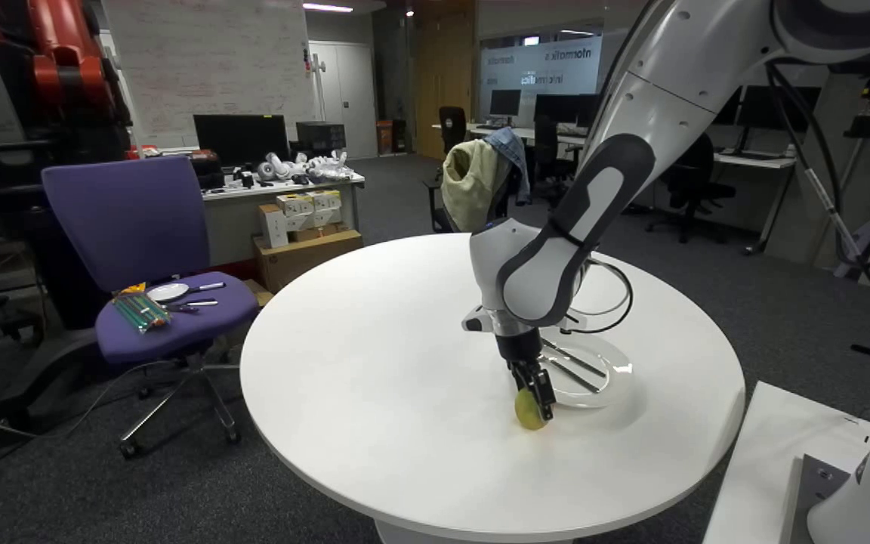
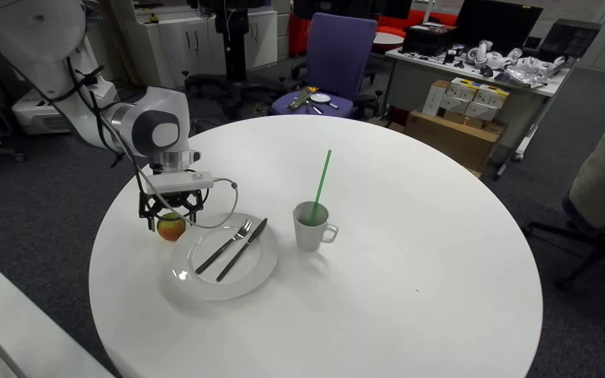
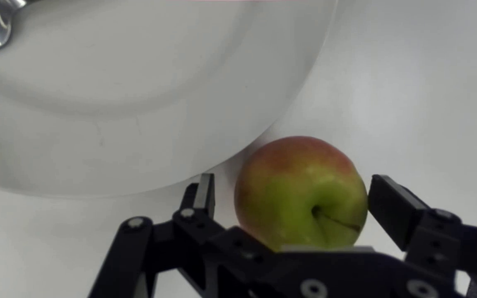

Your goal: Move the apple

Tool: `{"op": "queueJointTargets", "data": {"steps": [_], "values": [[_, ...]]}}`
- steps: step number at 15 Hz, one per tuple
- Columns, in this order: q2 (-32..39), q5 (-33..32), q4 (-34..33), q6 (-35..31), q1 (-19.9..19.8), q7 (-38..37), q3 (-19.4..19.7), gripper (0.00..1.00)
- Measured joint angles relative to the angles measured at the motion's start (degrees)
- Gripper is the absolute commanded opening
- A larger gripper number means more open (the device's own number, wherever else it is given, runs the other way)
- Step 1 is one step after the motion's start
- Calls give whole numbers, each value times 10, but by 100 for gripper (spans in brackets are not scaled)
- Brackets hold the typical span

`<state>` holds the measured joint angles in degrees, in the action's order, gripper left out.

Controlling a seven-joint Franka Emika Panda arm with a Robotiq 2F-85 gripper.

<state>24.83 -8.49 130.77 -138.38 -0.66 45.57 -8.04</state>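
Note:
The apple is a round fruit, yellow-green in an exterior view [image 1: 529,413], with a red-orange side in an exterior view [image 2: 170,232]. It rests on the white round table beside the plate. In the wrist view the apple [image 3: 296,186] lies between the fingers of my gripper [image 3: 293,179], stem facing up. The right finger touches or almost touches it; a gap shows at the left finger. The gripper is open around the apple, pointing down, in both exterior views [image 1: 535,394] [image 2: 172,224]. The apple's near lower part is hidden by the gripper body in the wrist view.
A white plate [image 2: 195,286] with a fork [image 2: 223,247] and knife [image 2: 242,250] stands right beside the apple; its rim [image 3: 172,153] lies close to the left finger. A white cup [image 2: 306,236] with a green straw [image 2: 323,176] stands past the plate. A cable loops from the wrist over the plate.

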Motion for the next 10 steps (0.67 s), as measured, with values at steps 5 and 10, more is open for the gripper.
{"op": "queueJointTargets", "data": {"steps": [5,10], "values": [[-1,-2,0,-36,0,0,0,100],[-1,-37,0,-16,9,-39,12,100]]}}
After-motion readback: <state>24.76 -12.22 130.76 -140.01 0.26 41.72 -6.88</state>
